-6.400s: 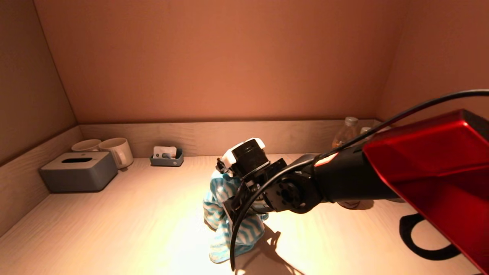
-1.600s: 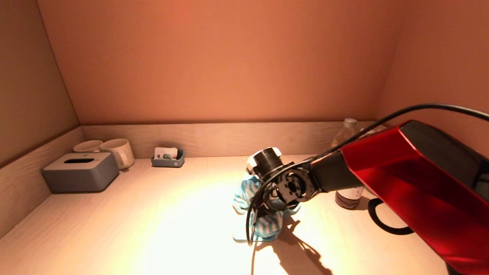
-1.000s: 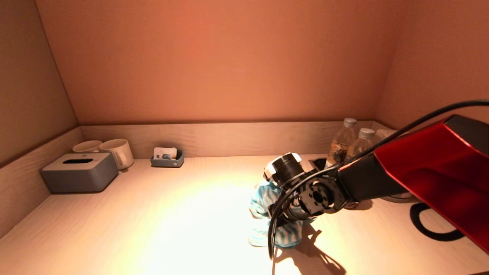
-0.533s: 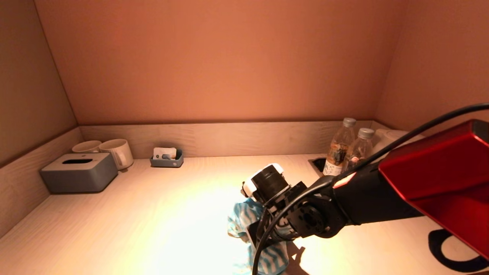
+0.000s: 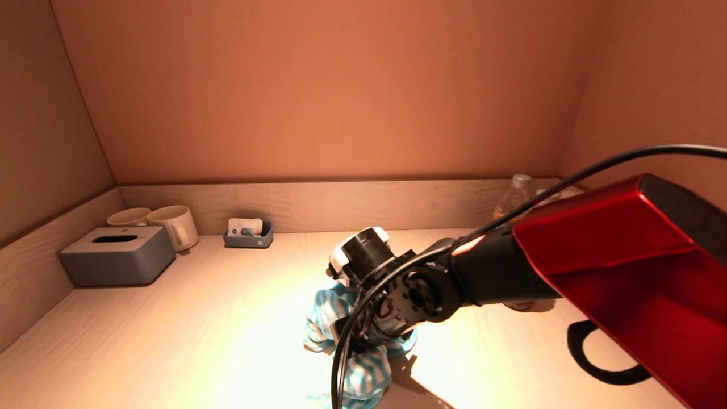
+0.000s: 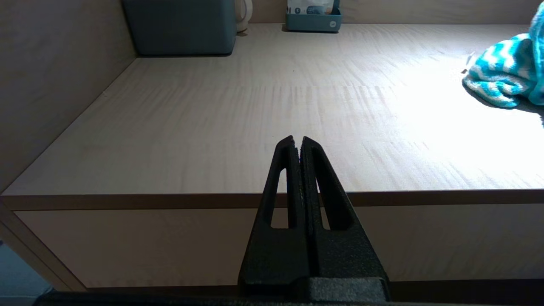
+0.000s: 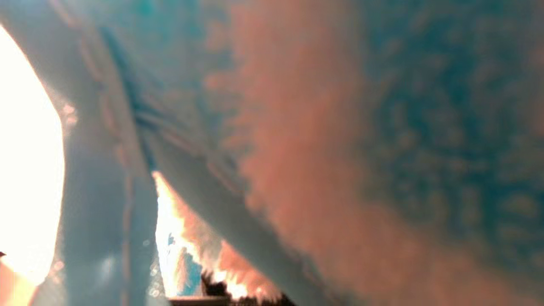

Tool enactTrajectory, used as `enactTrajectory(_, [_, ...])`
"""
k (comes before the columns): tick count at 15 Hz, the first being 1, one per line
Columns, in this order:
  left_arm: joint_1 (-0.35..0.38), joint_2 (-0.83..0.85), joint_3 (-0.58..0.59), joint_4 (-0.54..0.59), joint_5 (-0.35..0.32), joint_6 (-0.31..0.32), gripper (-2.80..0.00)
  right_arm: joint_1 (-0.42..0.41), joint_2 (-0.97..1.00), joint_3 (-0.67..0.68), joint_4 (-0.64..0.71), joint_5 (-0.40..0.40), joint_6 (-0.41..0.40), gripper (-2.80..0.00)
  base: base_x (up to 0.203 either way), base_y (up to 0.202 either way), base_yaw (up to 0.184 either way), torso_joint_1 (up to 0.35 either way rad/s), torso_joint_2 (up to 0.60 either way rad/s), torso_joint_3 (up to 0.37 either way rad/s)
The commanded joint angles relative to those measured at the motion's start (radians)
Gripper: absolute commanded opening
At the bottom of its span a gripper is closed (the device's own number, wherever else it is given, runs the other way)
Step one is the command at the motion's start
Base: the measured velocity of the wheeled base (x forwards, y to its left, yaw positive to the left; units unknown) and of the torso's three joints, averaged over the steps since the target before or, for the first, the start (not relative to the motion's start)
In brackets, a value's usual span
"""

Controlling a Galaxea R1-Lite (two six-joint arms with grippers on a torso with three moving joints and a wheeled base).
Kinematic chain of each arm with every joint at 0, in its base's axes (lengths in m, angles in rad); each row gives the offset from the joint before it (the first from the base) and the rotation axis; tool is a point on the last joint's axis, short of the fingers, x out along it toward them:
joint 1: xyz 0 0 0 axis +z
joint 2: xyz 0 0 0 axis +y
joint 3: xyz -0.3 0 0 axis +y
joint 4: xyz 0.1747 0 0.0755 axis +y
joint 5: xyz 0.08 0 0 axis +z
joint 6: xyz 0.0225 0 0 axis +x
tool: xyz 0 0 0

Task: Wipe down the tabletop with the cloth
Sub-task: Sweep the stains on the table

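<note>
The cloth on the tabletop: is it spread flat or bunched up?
Bunched up. The cloth sits in a crumpled heap on the tabletop under the right end effector.

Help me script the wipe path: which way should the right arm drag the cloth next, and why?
Probably leftward. The right gripper presses the bunched cloth onto mid-table, and a broad bare stretch of tabletop lies between it and the tissue box. The left gripper is parked off the front edge, out of the path.

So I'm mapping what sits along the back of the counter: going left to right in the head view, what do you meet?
Grey tissue box → two white mugs → small grey tray of sachets → water bottle, partly hidden behind the right arm.
</note>
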Motion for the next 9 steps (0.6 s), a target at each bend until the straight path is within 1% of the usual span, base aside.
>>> enactTrajectory(1, [0.000, 0.000, 0.000, 0.000, 0.000, -0.001, -2.80, 0.010, 0.047, -0.066, 0.073, 0.019, 0.007, -2.80, 0.000, 0.000, 0.000, 0.000, 0.00, 0.000])
enactTrajectory(2, [0.000, 0.000, 0.000, 0.000, 0.000, -0.001, -2.80, 0.011, 0.057, -0.077, 0.080, 0.028, 0.010, -2.80, 0.000, 0.000, 0.000, 0.000, 0.00, 0.000])
enactTrajectory(5, [0.000, 0.000, 0.000, 0.000, 0.000, -0.001, -2.80, 0.010, 0.128, -0.203, 0.113, 0.040, 0.030, -2.80, 0.000, 0.000, 0.000, 0.000, 0.00, 0.000])
enactTrajectory(6, [0.000, 0.000, 0.000, 0.000, 0.000, -0.001, -2.80, 0.008, 0.141, -0.238, 0.129, 0.040, 0.044, -2.80, 0.000, 0.000, 0.000, 0.000, 0.00, 0.000])
enactTrajectory(7, [0.000, 0.000, 0.000, 0.000, 0.000, -0.001, -2.80, 0.002, 0.154, -0.267, 0.143, 0.041, 0.077, -2.80, 0.000, 0.000, 0.000, 0.000, 0.00, 0.000])
enactTrajectory(9, [0.000, 0.000, 0.000, 0.000, 0.000, -0.001, -2.80, -0.003, 0.158, -0.277, 0.147, 0.042, 0.093, -2.80, 0.000, 0.000, 0.000, 0.000, 0.00, 0.000])
